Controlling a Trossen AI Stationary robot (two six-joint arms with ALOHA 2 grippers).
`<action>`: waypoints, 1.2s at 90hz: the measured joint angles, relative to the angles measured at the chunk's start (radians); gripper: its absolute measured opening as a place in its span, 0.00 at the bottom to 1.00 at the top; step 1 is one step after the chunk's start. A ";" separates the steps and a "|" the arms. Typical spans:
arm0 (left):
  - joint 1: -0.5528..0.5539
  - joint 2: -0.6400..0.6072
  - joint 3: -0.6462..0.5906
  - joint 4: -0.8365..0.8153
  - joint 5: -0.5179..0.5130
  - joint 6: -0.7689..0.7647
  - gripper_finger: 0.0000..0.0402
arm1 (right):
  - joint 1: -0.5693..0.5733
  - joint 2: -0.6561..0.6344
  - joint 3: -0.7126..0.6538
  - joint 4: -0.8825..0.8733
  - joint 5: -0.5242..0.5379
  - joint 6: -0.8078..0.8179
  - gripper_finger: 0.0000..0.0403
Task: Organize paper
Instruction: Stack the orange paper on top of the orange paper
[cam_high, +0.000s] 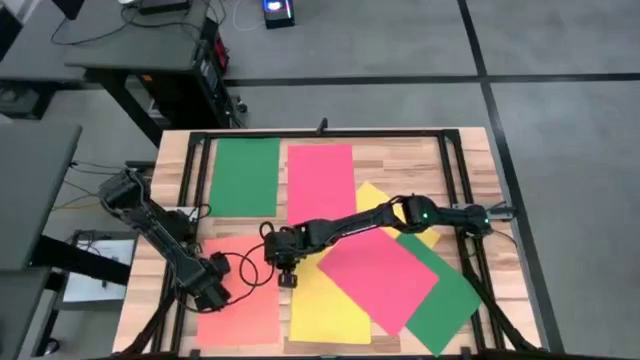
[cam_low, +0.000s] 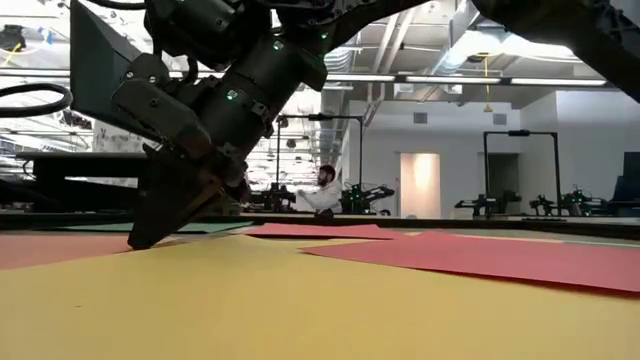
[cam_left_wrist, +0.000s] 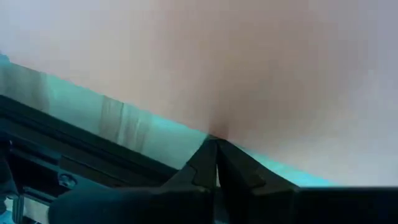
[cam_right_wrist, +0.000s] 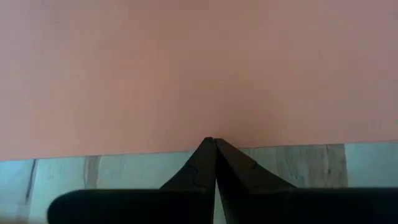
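Observation:
Several sheets of paper lie flat on the wooden table. An orange sheet (cam_high: 245, 300) lies near left, with a yellow sheet (cam_high: 325, 305) beside it. A pink-red sheet (cam_high: 380, 275) overlaps that yellow one and a green sheet (cam_high: 445, 305). At the far side lie a green sheet (cam_high: 245, 175) and a pink-red sheet (cam_high: 320, 180), and another yellow sheet (cam_high: 385, 205) peeks from under my right arm. My left gripper (cam_high: 214, 296), shut, is at the orange sheet's left edge. My right gripper (cam_high: 288, 279), shut, is at its right edge. My left gripper sets its shut fingertips (cam_left_wrist: 211, 149) on the orange sheet just inside its left edge (cam_left_wrist: 186, 121). It comes slanting down from the table's left. The sheet lies flat on the table. My right gripper sets its shut fingertips (cam_right_wrist: 208, 152) on the orange sheet just inside its right edge (cam_right_wrist: 261, 140). It slants down steeply (cam_low: 150, 232) from the right. The sheet stays flat on the wood.
A black frame (cam_high: 320, 133) runs along the table's far and side edges. Bare wood (cam_high: 400, 160) shows at the far right. Beyond the table the low view shows a workshop with a seated person (cam_low: 322, 192). A dark bench (cam_high: 140, 50) stands behind the table.

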 joint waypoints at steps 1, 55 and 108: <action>0.000 0.000 0.000 0.000 0.000 0.000 0.00 | 0.000 0.000 0.000 0.000 0.000 0.000 0.00; 0.000 0.000 0.000 -0.002 -0.010 0.019 0.00 | -0.003 -0.001 0.000 -0.008 -0.014 0.000 0.00; -0.002 0.002 0.060 -0.210 -0.092 -0.069 0.00 | -0.003 -0.077 -0.005 -0.081 -0.004 0.008 0.00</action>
